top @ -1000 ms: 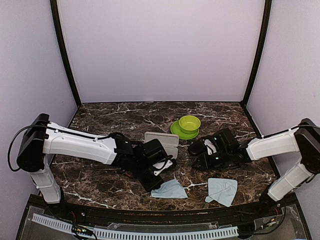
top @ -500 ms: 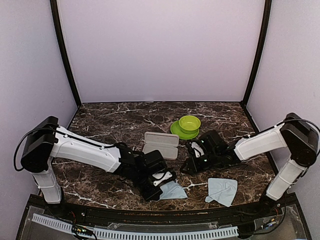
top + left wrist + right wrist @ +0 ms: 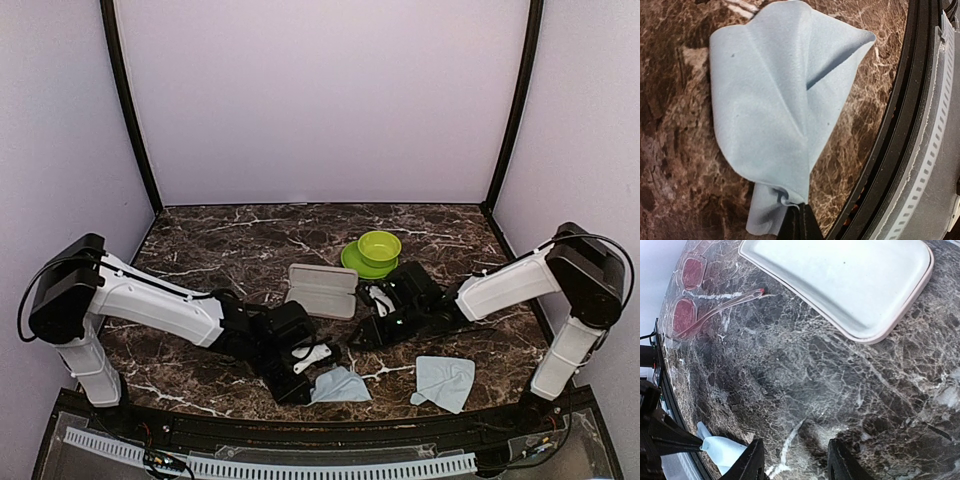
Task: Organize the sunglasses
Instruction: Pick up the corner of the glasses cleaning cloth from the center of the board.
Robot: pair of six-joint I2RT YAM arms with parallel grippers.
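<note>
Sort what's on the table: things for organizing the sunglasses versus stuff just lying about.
Job in hand: red-pink sunglasses; pink case, likely; blue cloth pinched in the left tool.
Lying about: green bowl; green plate; second blue cloth.

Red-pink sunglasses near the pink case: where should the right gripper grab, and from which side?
Probably the bridge between the lenses of the red-pink sunglasses, coming straight down. They lie flat on the table, one temple stretched toward the pink case; that thin temple would likely flex or slip. The right gripper is open and empty.
</note>
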